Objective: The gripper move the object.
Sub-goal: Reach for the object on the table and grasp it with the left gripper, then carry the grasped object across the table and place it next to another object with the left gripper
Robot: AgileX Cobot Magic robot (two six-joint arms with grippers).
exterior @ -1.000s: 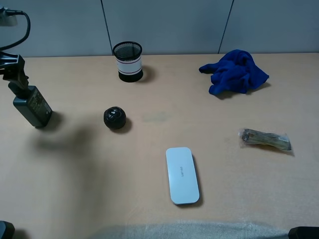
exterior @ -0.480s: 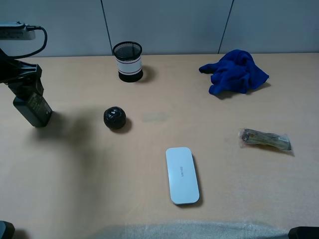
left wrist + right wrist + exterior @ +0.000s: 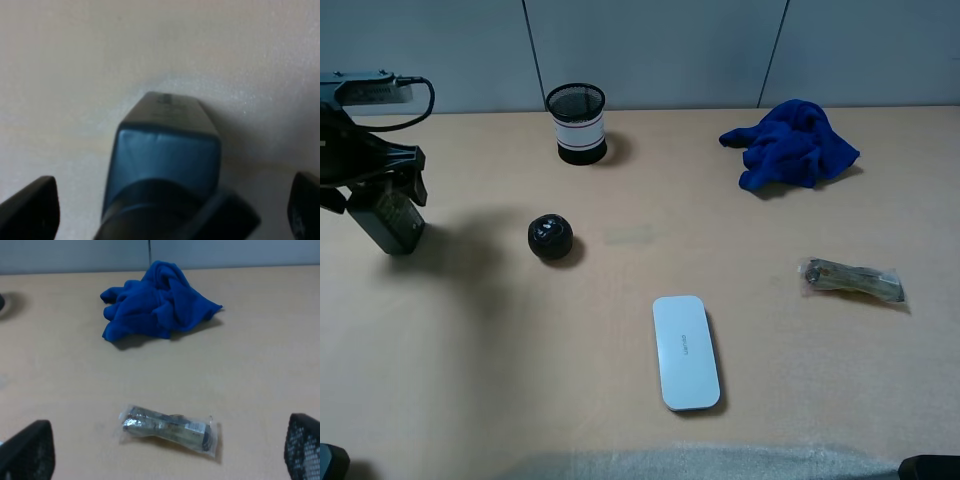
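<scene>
At 9 o'clock on your counter [image 3: 620,420], the left gripper [image 3: 375,190] hangs over the pump bottle [image 3: 395,222]. Its fingers [image 3: 30,210] are released and spread wide. In the left wrist view the bottle's dark body and black nozzle sit between them, with clear gaps on both sides, so nothing is grasped. The pump bottle rests on the counter close to the left edge.

At 3 o'clock from the bottle, well apart, you have a black ball [image 3: 551,237]. At 12 o'clock from the ball, near the back edge, stands a black mesh cup [image 3: 576,123] with a white band. A flat white case [image 3: 685,350] lies at 6 o'clock from the counter's middle.

A crumpled blue cloth [image 3: 790,143] sits at 2 o'clock, and a clear-wrapped packet [image 3: 853,280] lies at 4 o'clock.

The right gripper [image 3: 167,457] shows only in its own wrist view. Its fingers are released too, far apart, with nothing between them but bare counter beside the packet.
</scene>
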